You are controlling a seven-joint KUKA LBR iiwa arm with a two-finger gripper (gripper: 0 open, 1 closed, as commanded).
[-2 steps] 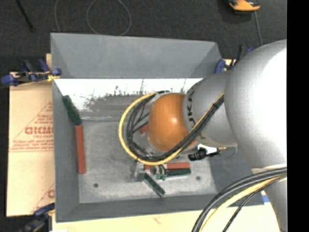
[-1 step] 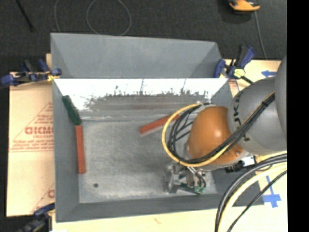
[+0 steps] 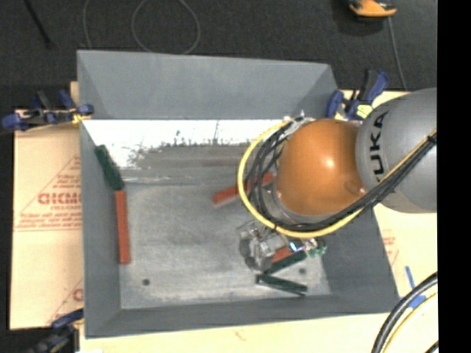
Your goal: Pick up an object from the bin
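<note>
My gripper is down in the bin's near right part, below the orange wrist cover. Just to its right lies a small red piece. Two dark green sticks lie crossed on the floor right below it, toward the front wall. An orange-red stick lies at the bin's middle, partly hidden behind the cables.
Along the left wall a dark green stick lies end to end with a long red-brown stick. A small dark speck sits near the front left corner. The arm and its cables cover the right side of the bin.
</note>
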